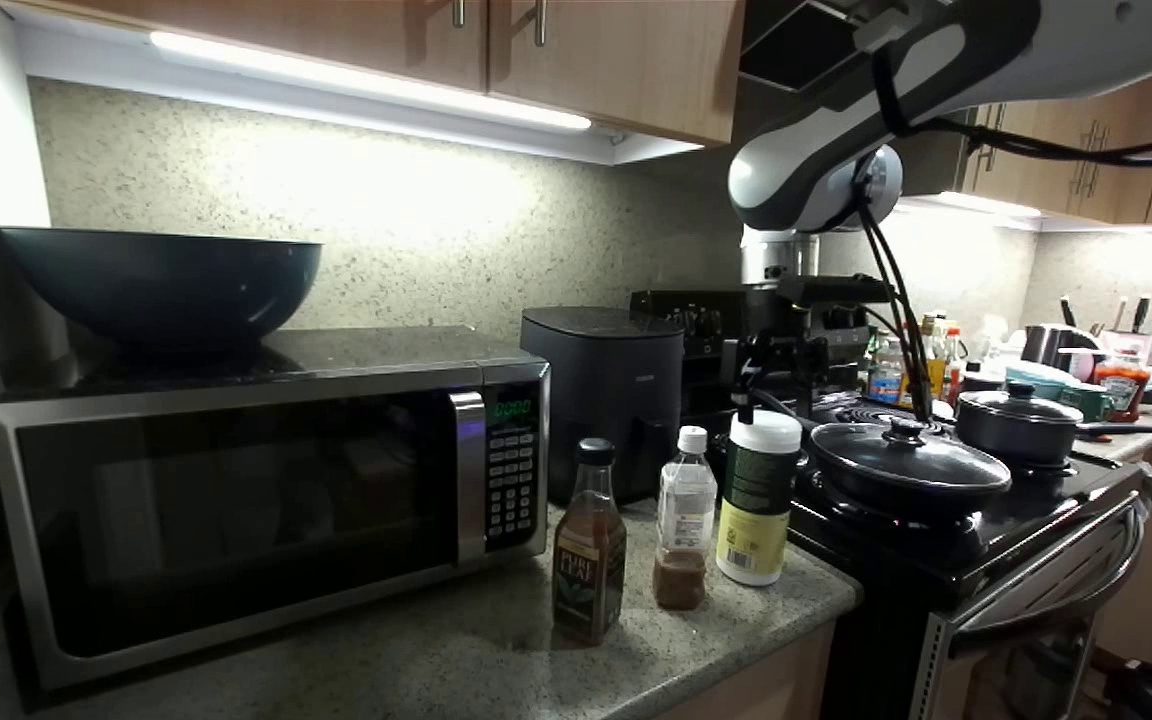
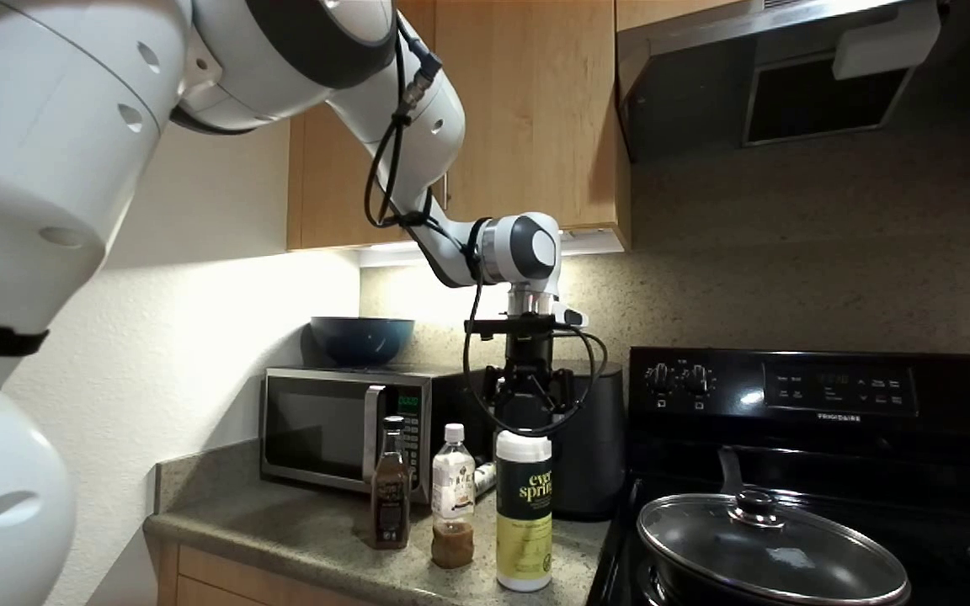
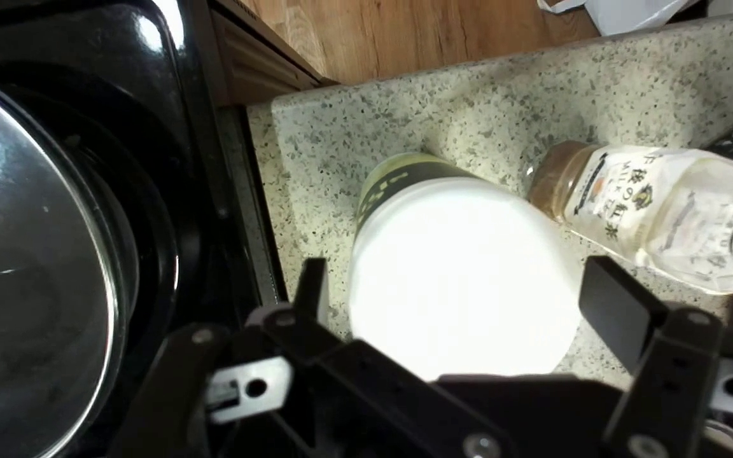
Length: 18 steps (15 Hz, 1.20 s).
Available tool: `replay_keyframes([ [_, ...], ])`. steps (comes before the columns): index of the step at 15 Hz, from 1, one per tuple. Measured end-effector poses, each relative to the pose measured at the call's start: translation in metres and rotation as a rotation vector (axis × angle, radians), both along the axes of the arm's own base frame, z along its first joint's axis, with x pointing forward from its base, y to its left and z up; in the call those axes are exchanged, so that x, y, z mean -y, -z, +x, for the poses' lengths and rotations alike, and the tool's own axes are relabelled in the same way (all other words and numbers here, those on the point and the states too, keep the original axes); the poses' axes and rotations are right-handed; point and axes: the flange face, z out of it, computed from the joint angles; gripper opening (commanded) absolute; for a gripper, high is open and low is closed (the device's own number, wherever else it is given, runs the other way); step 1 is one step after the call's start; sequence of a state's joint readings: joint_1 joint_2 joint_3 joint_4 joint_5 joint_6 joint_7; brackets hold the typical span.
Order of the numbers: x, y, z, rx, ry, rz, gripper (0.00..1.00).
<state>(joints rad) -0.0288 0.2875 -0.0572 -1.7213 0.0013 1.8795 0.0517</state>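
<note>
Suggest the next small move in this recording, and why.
Probably lower the black fingers slightly, straight down: in the wrist view they stand open on either side of a round white lid, but in an exterior view they hardly seem to reach below the top of its upright dark-and-yellow cylindrical canister.

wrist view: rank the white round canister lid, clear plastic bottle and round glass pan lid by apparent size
1. Round glass pan lid, though cropped by the frame
2. White round canister lid
3. Clear plastic bottle
</note>
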Motion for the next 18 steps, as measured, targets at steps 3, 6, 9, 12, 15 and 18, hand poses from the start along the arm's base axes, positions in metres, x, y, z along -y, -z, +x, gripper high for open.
replay_keyframes([
  [3, -0.002, 0.002, 0.008, -0.019, -0.027, 0.004, 1.00],
  [6, -0.004, 0.006, 0.014, -0.040, -0.035, 0.006, 1.00],
  [9, -0.005, 0.007, 0.015, -0.082, -0.037, 0.010, 1.00],
  [12, -0.006, 0.006, 0.011, -0.124, -0.028, 0.012, 0.74],
  [15, -0.006, 0.003, 0.009, -0.144, -0.026, 0.013, 0.76],
  [18, -0.006, -0.005, 0.010, -0.140, -0.026, 0.013, 0.95],
])
